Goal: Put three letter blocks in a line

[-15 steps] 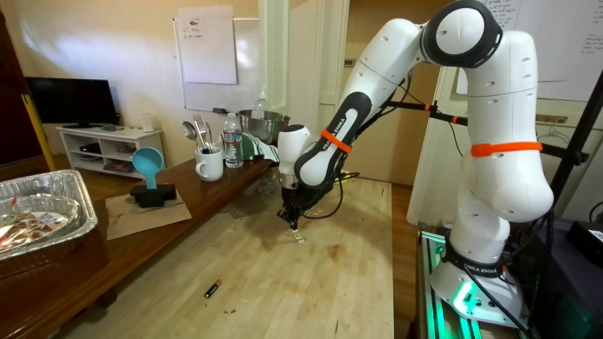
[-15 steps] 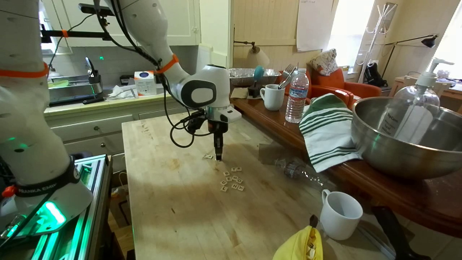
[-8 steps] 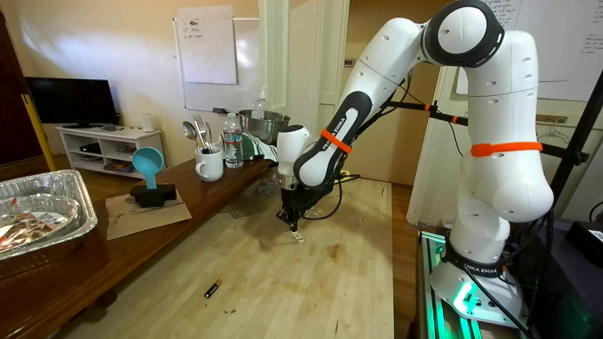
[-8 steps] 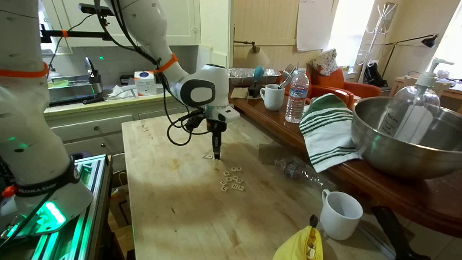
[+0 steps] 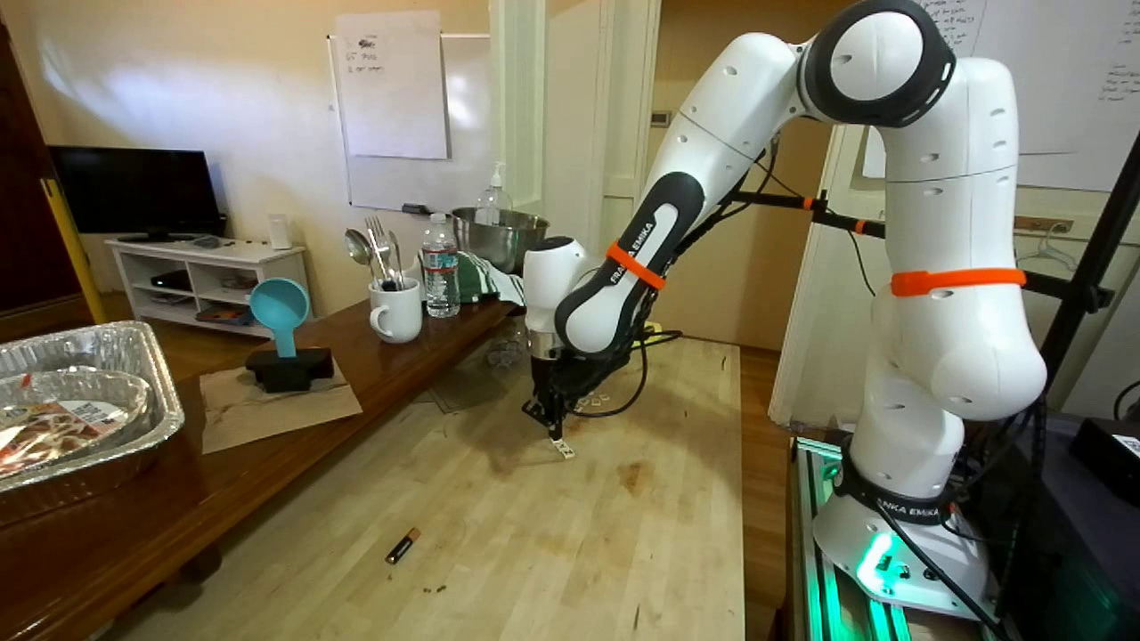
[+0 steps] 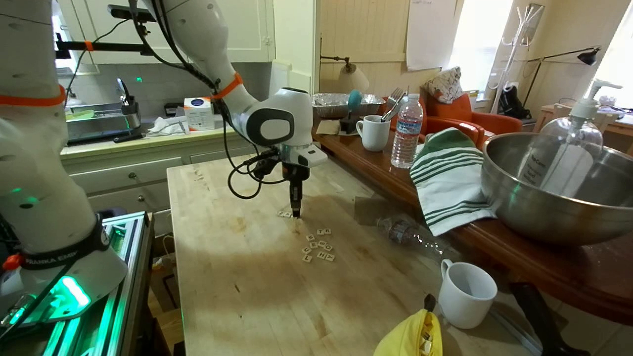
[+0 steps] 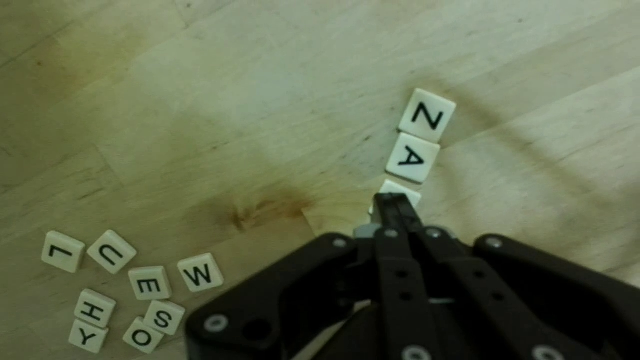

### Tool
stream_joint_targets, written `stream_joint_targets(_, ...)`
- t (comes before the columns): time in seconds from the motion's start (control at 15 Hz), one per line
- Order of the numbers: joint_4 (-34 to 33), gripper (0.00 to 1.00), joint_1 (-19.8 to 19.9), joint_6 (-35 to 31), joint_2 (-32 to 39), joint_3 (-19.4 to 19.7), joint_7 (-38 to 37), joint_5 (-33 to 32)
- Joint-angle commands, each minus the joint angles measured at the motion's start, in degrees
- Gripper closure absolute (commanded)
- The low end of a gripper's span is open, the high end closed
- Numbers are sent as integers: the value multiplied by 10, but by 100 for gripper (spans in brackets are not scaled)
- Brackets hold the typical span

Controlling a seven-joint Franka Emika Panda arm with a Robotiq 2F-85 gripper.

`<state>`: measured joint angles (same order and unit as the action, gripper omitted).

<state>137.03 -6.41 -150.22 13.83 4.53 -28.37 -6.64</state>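
Observation:
The letter blocks are flat pale tiles. In the wrist view, block Z [image 7: 427, 116] and block A [image 7: 413, 157] lie end to end, touching or nearly so. A third block [image 7: 400, 187] lies just past A with a small gap, roughly in line; its letter is hidden behind my fingertips. My gripper [image 7: 392, 197] is shut, fingertips together with nothing visible between them, at or on the third block. In the exterior views the gripper [image 5: 556, 434] [image 6: 296, 215] points straight down at the end of this short row [image 5: 564, 450] [image 6: 284, 214].
Several loose blocks, including W [image 7: 200, 272], L [image 7: 63, 251] and H [image 7: 95, 307], lie scattered nearby; this group also shows in an exterior view [image 6: 322, 255]. A battery [image 5: 403, 546], yellow pouch [image 6: 410, 336], white mug [image 6: 467, 295] and plastic bottle [image 6: 403, 233] are on the table.
My gripper has shifted slightly toward the Z and A blocks, staying low and shut. The gap between the third block and that pair looks smaller now.

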Motion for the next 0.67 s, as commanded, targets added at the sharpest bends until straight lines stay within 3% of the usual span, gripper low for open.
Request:
stream_joint_targets(0.0,19,100,-4,13,11,-5,-6,8)
stream_joint_targets(0.6,22,100,-3,35,6,-12,4,9)
